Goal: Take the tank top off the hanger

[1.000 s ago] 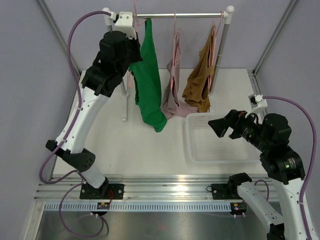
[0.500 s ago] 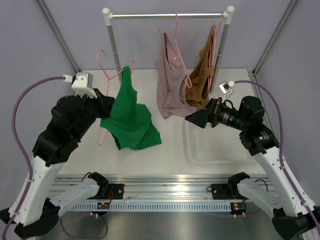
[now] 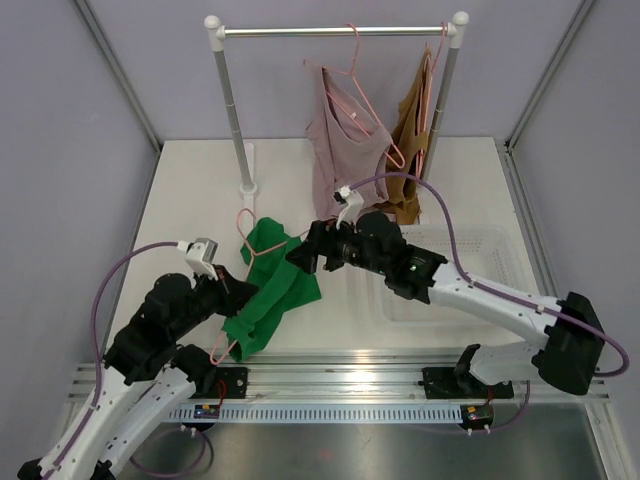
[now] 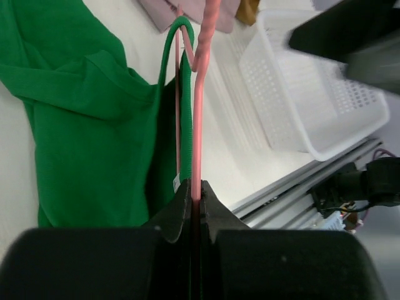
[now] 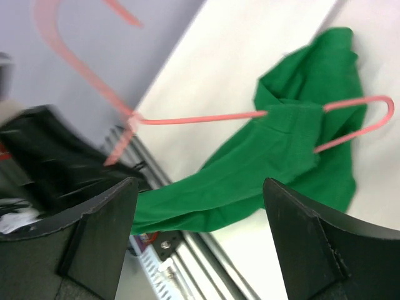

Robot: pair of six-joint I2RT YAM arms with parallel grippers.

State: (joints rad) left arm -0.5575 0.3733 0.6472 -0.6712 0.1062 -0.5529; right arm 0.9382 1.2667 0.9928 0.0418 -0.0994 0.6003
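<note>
Left gripper point(image 4: 195, 199): pinched tight on pink hanger point(image 4: 199, 119)
Right gripper point(image 3: 303, 256): fingers wide, holding nothing, near green tank top point(image 3: 268, 300)

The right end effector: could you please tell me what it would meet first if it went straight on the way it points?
Probably the green tank top on the pink hanger, which lies between the open fingers of the right end effector in its wrist view; depth is unclear.
</note>
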